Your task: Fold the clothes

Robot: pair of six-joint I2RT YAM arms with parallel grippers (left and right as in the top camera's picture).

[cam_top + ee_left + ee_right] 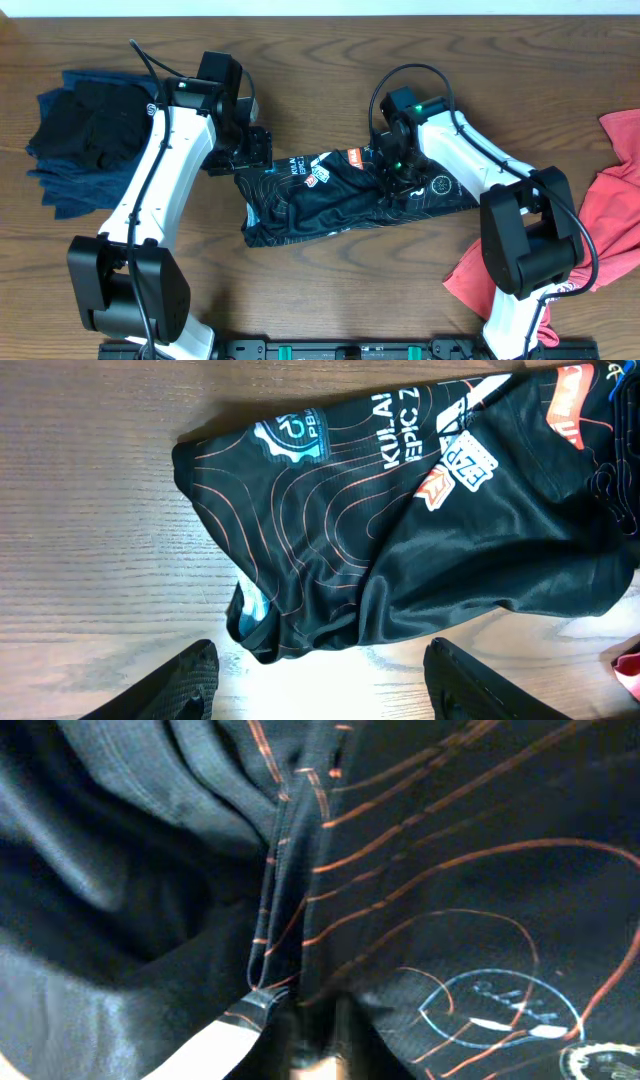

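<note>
While the left claw (320,660) hovers with its fingers wide apart and nothing between them, the black shirt (330,550) with thin orange lines lies rumpled on the desk (90,510) just ahead of it. The shirt's edge sits close to the fingertips. The right claw (393,172) presses down onto the shirt's middle, and in its wrist view it is clamped on a raised ridge of the fabric. A navy and black pile (88,130) lies beyond the left claw's outer side. A red garment (612,215) lies well apart from the right claw.
</note>
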